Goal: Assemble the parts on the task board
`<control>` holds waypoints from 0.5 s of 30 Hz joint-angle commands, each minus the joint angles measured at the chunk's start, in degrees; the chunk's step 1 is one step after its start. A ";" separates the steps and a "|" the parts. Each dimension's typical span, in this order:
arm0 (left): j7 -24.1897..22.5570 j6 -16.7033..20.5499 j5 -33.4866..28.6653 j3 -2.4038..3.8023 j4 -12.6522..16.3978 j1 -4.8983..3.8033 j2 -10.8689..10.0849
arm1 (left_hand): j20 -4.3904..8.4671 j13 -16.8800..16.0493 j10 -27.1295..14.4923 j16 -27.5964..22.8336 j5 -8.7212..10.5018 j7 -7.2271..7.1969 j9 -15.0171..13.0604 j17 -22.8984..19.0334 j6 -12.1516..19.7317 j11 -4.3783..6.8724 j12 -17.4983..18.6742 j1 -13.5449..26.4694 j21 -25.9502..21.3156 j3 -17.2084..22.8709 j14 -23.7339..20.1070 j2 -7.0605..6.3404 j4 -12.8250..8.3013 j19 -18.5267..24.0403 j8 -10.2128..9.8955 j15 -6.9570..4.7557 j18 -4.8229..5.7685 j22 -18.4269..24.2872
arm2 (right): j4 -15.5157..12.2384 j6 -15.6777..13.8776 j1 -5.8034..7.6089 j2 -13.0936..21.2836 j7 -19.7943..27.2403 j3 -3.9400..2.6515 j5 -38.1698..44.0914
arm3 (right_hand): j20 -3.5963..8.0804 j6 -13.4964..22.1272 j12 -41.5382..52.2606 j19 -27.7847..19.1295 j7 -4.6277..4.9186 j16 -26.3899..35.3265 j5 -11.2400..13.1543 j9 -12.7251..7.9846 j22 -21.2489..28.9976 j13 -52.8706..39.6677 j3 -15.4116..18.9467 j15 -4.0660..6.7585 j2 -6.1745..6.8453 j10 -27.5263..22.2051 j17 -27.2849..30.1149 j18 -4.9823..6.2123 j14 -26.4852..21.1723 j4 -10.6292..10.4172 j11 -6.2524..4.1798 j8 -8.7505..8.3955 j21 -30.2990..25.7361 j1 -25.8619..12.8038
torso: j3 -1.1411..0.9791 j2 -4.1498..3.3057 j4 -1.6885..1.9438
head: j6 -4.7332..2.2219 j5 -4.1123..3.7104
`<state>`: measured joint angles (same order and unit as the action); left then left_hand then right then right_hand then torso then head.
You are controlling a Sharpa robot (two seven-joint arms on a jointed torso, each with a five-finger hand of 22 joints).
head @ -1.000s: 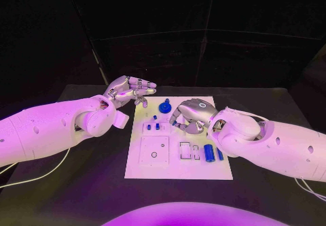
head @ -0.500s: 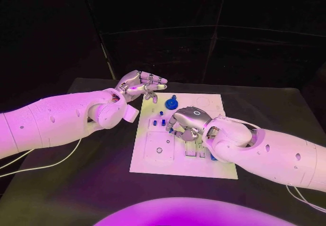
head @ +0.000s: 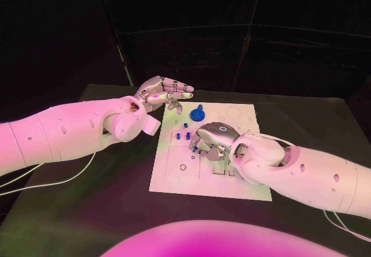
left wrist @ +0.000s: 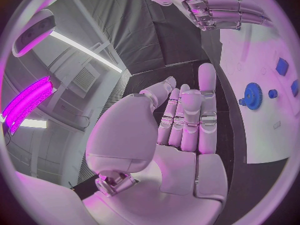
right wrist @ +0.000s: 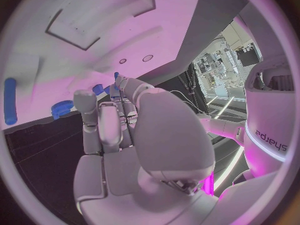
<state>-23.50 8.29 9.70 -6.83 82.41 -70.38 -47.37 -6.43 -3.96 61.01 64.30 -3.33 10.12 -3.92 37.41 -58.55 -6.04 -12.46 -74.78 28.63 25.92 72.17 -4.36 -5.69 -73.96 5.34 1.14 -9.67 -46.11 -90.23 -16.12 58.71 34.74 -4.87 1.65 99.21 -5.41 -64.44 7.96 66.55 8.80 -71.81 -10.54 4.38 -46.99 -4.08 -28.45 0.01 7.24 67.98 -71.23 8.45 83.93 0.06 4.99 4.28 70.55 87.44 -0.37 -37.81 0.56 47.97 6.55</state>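
White task board (head: 171,179) lies mid table (head: 93,203). Blue gear (head: 197,113) stands near its far edge, small blue pegs (head: 182,135) just in front of it. Right hand (head: 213,140) hovers low over board centre, fingers curled down; can't tell if it's holding anything. Left hand (head: 164,94) is raised beside board's far left corner, fingers loosely curled, nothing in it.
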 commanded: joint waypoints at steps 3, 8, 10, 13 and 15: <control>0.05 -0.97 -0.30 0.05 -0.02 -0.08 0.07 | -0.12 0.02 0.09 -0.07 -0.13 0.13 -0.01 -0.10 -0.11 -0.23 -0.36 0.68 -0.37 -0.31 -0.27 0.10 -0.09 0.46 0.33 0.01 -0.70 0.09 | -0.19 1.53 -0.20 -0.10 0.64 0.01 0.04 | -0.29 0.27 -0.20 -0.30 0.36 -0.31 -0.11 -0.09 -0.02 -0.10 -0.09 0.11 -0.02 0.10 0.03 -0.39 2.86 0.29 -0.01 -0.39 0.41 -0.58 | 0.04 0.03 -0.01 | 0.34 0.26; 0.08 -1.02 -0.30 0.04 -0.05 -0.08 0.06 | -0.12 0.02 0.09 -0.07 -0.13 0.13 -0.01 -0.10 -0.11 -0.23 -0.36 0.68 -0.37 -0.31 -0.27 0.10 -0.09 0.46 0.33 0.01 -0.70 0.09 | -0.29 1.72 -0.43 -0.18 0.76 0.02 0.00 | -0.29 0.27 -0.20 -0.30 0.36 -0.31 -0.11 -0.09 -0.02 -0.10 -0.09 0.11 -0.02 0.10 0.03 -0.39 2.86 0.29 -0.01 -0.39 0.41 -0.58 | -0.01 0.01 -0.01 | 0.47 0.46; 0.09 -1.06 -0.30 0.04 -0.08 -0.08 0.07 | -0.12 0.02 0.09 -0.07 -0.13 0.13 -0.01 -0.10 -0.11 -0.23 -0.36 0.68 -0.37 -0.31 -0.27 0.10 -0.09 0.46 0.33 0.01 -0.70 0.09 | -0.29 1.77 -0.50 -0.21 0.83 0.02 -0.05 | -0.29 0.27 -0.20 -0.30 0.36 -0.31 -0.11 -0.09 -0.02 -0.10 -0.09 0.11 -0.02 0.10 0.03 -0.39 2.86 0.29 -0.01 -0.39 0.41 -0.58 | 0.01 0.03 -0.01 | 0.57 0.50; 0.14 -1.12 -0.30 0.04 -0.17 -0.08 0.12 | -0.12 0.02 0.09 -0.07 -0.13 0.13 -0.01 -0.10 -0.11 -0.23 -0.36 0.68 -0.37 -0.31 -0.27 0.10 -0.09 0.46 0.33 0.01 -0.70 0.09 | -0.25 1.75 -0.58 -0.24 1.04 0.03 -0.23 | -0.29 0.27 -0.20 -0.30 0.36 -0.31 -0.11 -0.09 -0.02 -0.10 -0.09 0.11 -0.02 0.10 0.03 -0.39 2.86 0.29 -0.01 -0.39 0.41 -0.58 | 0.04 0.03 -0.01 | 0.72 0.51; 0.18 -1.17 -0.30 0.04 -0.24 -0.08 0.16 | -0.12 0.02 0.09 -0.07 -0.13 0.13 -0.01 -0.10 -0.11 -0.23 -0.36 0.68 -0.37 -0.31 -0.27 0.10 -0.09 0.46 0.33 0.01 -0.70 0.09 | -0.26 1.77 -0.62 -0.24 1.13 0.03 -0.29 | -0.29 0.27 -0.20 -0.30 0.36 -0.31 -0.11 -0.09 -0.02 -0.10 -0.09 0.11 -0.02 0.10 0.03 -0.39 2.86 0.29 -0.01 -0.39 0.41 -0.58 | 0.05 0.02 -0.03 | 0.75 0.52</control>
<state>-23.26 7.93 9.68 -6.83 82.17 -70.38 -47.29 -6.43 -3.96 61.01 64.31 -3.33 10.12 -3.92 37.36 -58.55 -6.04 -12.46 -74.78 28.63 25.92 72.17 -4.36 -5.69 -73.96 5.34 1.14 -9.66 -46.06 -90.36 -14.88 58.03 34.55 -4.50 1.68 99.09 -5.41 -64.24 7.64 66.55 9.00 -71.81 -10.52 4.39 -47.00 -4.12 -28.44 0.01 7.24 67.96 -71.23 8.45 83.93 0.06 5.00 4.28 70.76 87.44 -0.35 -37.78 0.55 48.66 7.05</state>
